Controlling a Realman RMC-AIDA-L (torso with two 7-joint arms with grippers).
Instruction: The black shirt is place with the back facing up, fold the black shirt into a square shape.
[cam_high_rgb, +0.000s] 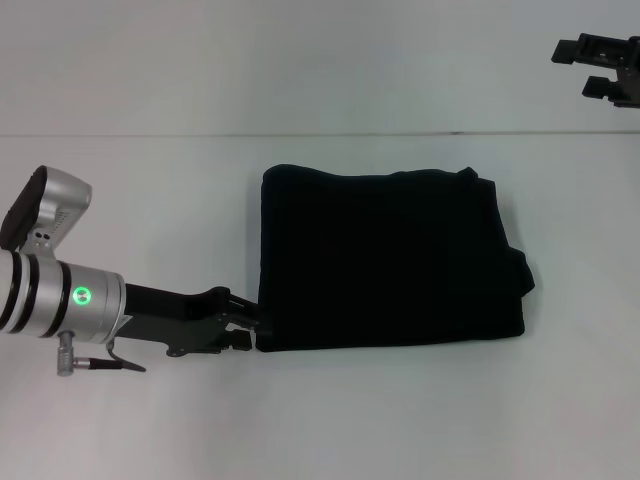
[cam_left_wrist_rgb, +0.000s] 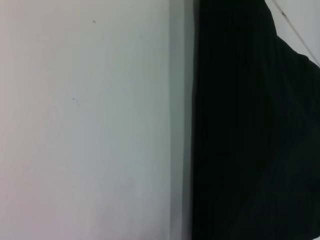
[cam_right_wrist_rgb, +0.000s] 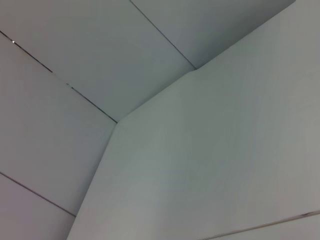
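Observation:
The black shirt (cam_high_rgb: 385, 262) lies on the white table, folded into a rough rectangle with a small bulge on its right edge; no lettering shows. My left gripper (cam_high_rgb: 252, 328) reaches in low from the left and meets the shirt's near left corner. Whether it holds the cloth is not visible. In the left wrist view the black shirt (cam_left_wrist_rgb: 255, 130) fills one side, with a straight folded edge against the bare table. My right gripper (cam_high_rgb: 580, 70) hangs raised at the far right, away from the shirt, open and empty.
The white table (cam_high_rgb: 120, 200) runs wide around the shirt, and its far edge meets a pale wall (cam_high_rgb: 300, 60). The right wrist view shows only table surface (cam_right_wrist_rgb: 225, 150) and wall panels (cam_right_wrist_rgb: 75, 60).

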